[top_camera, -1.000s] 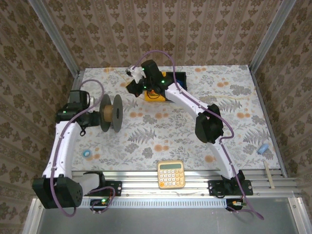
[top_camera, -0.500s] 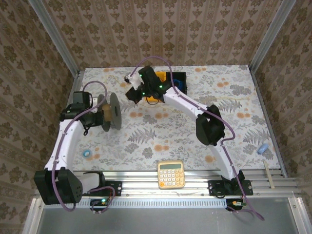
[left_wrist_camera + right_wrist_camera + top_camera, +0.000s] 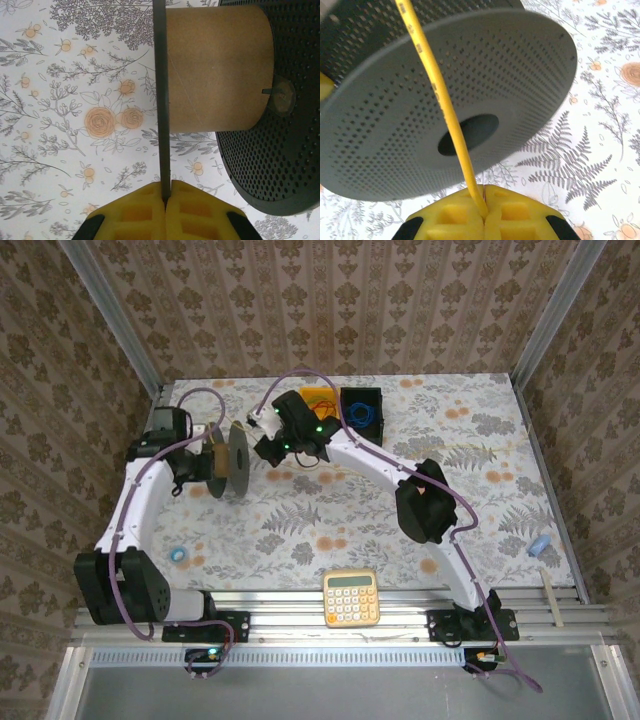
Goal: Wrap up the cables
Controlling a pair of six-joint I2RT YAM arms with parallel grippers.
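In the left wrist view my left gripper (image 3: 164,197) is shut on the thin edge of one black flange of the spool (image 3: 161,100). The spool's cardboard core (image 3: 217,70) is bare, with the second, perforated flange (image 3: 280,165) to its right. From above, that gripper (image 3: 205,462) holds the spool (image 3: 228,460) on edge at the table's left. My right gripper (image 3: 264,448) sits just right of the spool. Its yellow pads are shut on the yellow cable (image 3: 440,100). The cable rises from the gripper (image 3: 485,216) across the face of the grey perforated flange (image 3: 520,65).
A black box (image 3: 361,405) holding a blue wire coil stands at the back, beside an orange item (image 3: 318,400). A yellow calculator (image 3: 350,597) lies at the near edge. A small blue ring (image 3: 178,554) lies front left, a blue piece (image 3: 538,544) far right.
My right gripper has come down and toward the front by the spool's right face. The left arm has shifted the spool slightly toward the back.
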